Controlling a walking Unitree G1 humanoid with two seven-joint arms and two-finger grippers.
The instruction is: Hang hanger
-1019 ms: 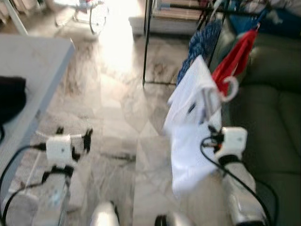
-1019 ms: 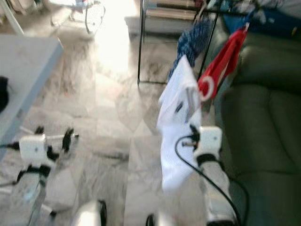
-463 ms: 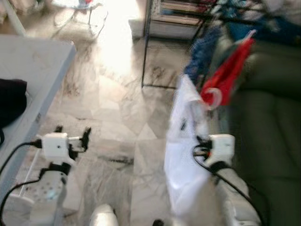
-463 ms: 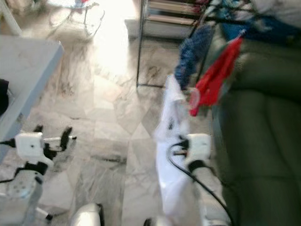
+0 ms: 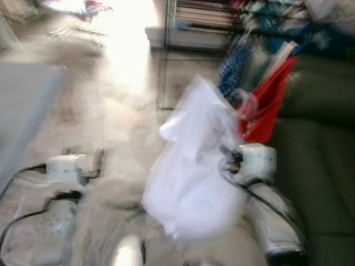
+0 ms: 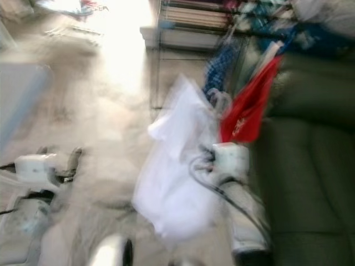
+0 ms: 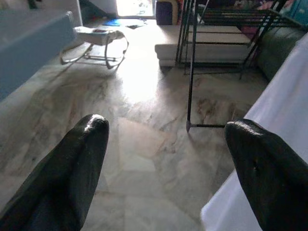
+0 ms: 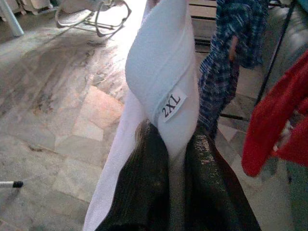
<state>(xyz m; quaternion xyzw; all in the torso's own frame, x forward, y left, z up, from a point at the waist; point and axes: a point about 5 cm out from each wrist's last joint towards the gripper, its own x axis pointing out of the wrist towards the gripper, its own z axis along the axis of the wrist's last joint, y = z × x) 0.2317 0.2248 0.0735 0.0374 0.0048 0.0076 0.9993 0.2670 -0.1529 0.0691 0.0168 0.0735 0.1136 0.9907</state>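
Note:
A white shirt [image 5: 191,177] with a 2XL label [image 8: 172,104] hangs from a pale hanger whose hook [image 5: 244,102] is blurred. My right gripper [image 8: 175,159] is shut on the shirt's collar, raised close to a red garment [image 5: 272,100] and a blue checked garment [image 5: 230,66] on a black metal clothes rack [image 7: 192,62]. My left gripper [image 7: 166,144] is held low over the floor to the left, open, with nothing between its fingers [image 7: 82,159]. Both eye views are blurred.
A dark green sofa [image 5: 316,155] runs along the right. The grey table [image 5: 22,111] edge is at the left. A marble floor [image 7: 144,106] lies between, with a rocker chair [image 7: 98,38] and a low bench [image 7: 211,45] at the back.
The whole picture has shifted and blurred, so the camera moved. The shirt has swung out to the left and sits about as high as before, and its hook is still close to the red garment.

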